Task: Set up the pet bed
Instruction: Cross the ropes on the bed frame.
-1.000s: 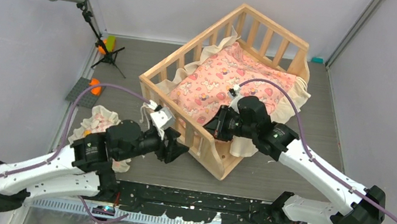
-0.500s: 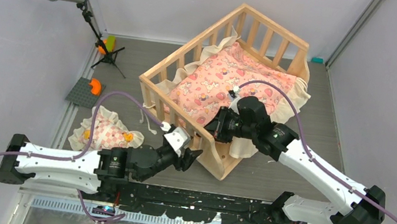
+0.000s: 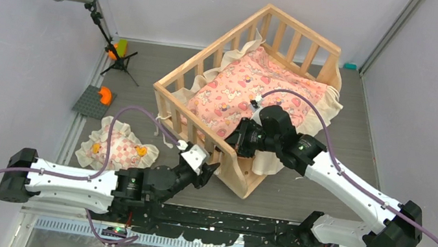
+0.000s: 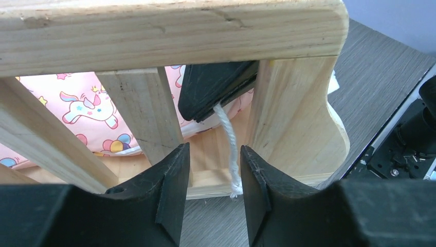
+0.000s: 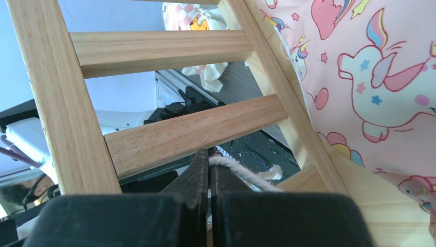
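Now that the left arm (image 3: 70,181) has shifted a little sideways and dipped slightly, the left gripper (image 3: 209,171) faces the near corner of the pet bed (image 3: 302,32) from outside, jaws apart but narrowing around the white cord (image 4: 229,139) dangling between two slats. Inside that corner the right gripper (image 3: 231,140) stays clamped on the same cord. The bed sits mid-table, cushion (image 3: 254,86) already in; a cord handover through the rail looks close
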Available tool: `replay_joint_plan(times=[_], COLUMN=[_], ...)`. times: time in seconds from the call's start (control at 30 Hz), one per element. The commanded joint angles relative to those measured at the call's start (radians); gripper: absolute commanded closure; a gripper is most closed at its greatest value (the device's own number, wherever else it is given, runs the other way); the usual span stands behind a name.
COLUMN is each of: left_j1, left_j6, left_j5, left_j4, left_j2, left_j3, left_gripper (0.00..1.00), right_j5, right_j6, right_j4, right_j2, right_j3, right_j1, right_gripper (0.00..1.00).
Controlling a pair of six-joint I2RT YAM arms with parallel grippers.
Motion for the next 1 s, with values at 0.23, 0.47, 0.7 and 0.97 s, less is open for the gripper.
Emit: replay_joint_plan(times=[0.23, 0.47, 0.7, 0.97], left_j1=[-0.003, -0.003, -0.004, -0.001], left_j6=[-0.056, -0.062, -0.055, -0.038], left_j5=[-0.021, -0.038, -0.078, -0.134], left_j4=[0.144, 0.237, 0.289, 0.365], left_j2=[-0.025, 0.016, 0.116, 0.155], left_j3=[-0.063, -0.084, -0.06, -0.065], left_gripper=[0.55, 0.56, 0.55, 0.67], right_j5=[-0.065, -0.066, -0.068, -0.071], right_j6=[0.034, 0.039, 0.041, 0.043], right_j4=[0.063, 0.067, 0.072, 0.074], right_j2=[-0.003, -0.004, -0.007, -0.015], right_j3=[0.035, 0.027, 0.027, 0.017], right_j1=[0.008, 0.008, 0.008, 0.007], right_gripper=[1.0, 1.0, 1.0, 1.0])
